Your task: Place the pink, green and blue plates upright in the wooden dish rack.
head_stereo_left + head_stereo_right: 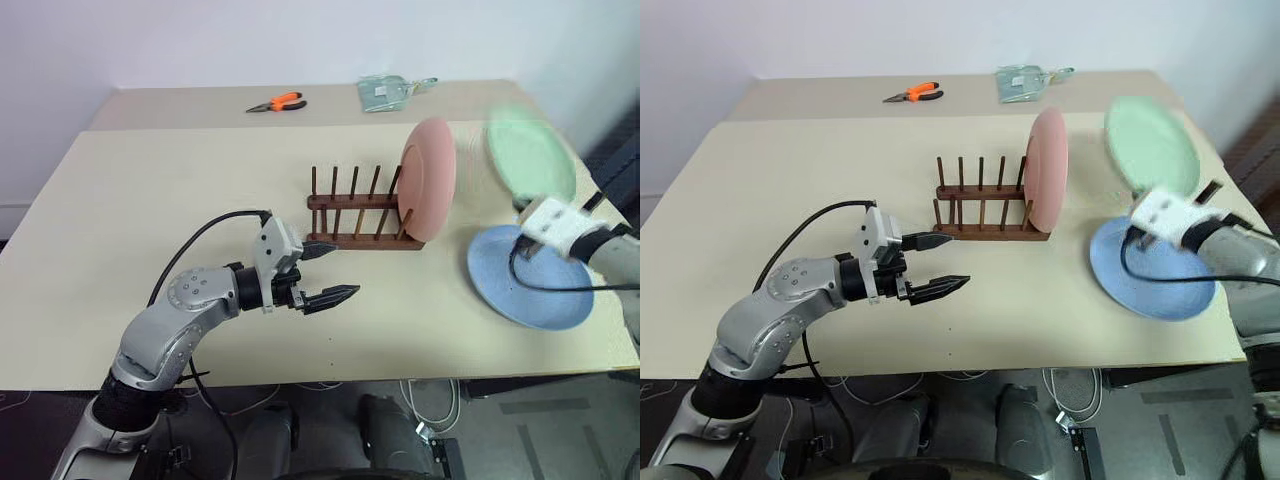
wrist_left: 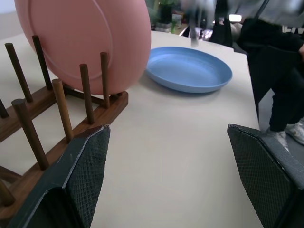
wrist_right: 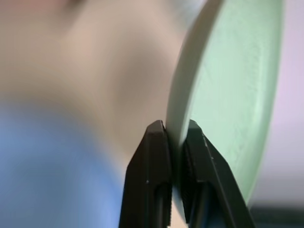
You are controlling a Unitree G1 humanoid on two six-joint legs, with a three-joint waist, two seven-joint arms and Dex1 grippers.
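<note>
The round pink plate (image 1: 430, 178) is standing in the brown wooden dish rack (image 1: 362, 213). The right gripper (image 3: 173, 137) is pinching the round green plate (image 1: 530, 150) in the air beside the rack. The round blue plate (image 1: 535, 278) is lying flat on the table, waiting. The left gripper (image 1: 330, 272) is hanging spread wide, holding nothing.

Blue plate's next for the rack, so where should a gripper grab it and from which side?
Probably the rim: the blue plate lies flat on the table, so its raised edge is what fingers can pinch. Come from the open table-edge side, away from the wooden dish rack.

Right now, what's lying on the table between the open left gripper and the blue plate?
Nothing: in the left wrist view, bare tabletop runs from the left gripper to the blue plate.
</note>
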